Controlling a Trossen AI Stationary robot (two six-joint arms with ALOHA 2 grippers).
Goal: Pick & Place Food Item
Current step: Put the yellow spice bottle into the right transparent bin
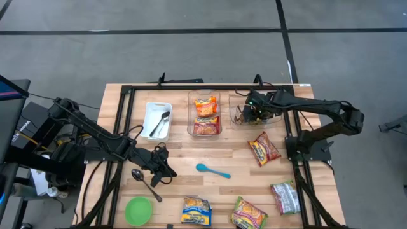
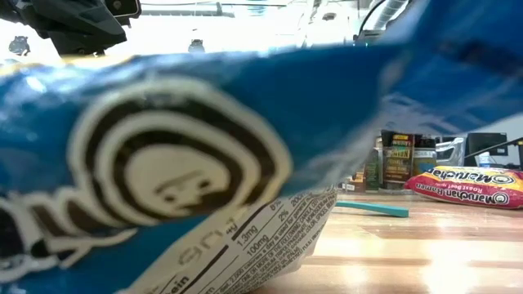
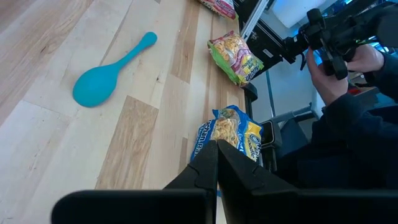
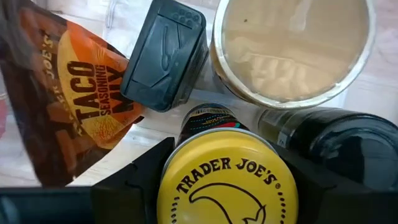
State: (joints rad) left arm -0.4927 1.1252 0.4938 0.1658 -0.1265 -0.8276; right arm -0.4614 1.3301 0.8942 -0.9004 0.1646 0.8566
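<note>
My right gripper [image 1: 250, 114] reaches down into a clear bin [image 1: 236, 121] at the table's far right. In the right wrist view it [image 4: 227, 186] is shut on a jar with a yellow lid [image 4: 227, 180]. Around the jar in the bin lie a taco seasoning packet [image 4: 74, 106], a dark-capped bottle [image 4: 165, 53], a round tub [image 4: 292, 50] and a dark bottle [image 4: 336, 140]. My left gripper [image 1: 163, 167] waits shut above the table's near left, touching nothing; its fingers [image 3: 217, 168] meet in the left wrist view. My right gripper pinches the jar between its two fingers [image 4: 134, 177], one on each side of the yellow lid's rim [image 4: 168, 186]. The fingers come from above, pointing steeply down. The jar stands lid up, slightly tilted; the lid hides its bottom, so what it rests on cannot be told.
A second clear bin [image 1: 205, 114] holds noodle packets; a white tray [image 1: 158, 119] holds spoons. Loose on the table: a blue spoon [image 1: 213, 170], a metal spoon [image 1: 145, 183], a green disc [image 1: 138, 210] and several noodle packets [image 1: 264, 149]. A blue packet [image 2: 163, 163] fills the low view.
</note>
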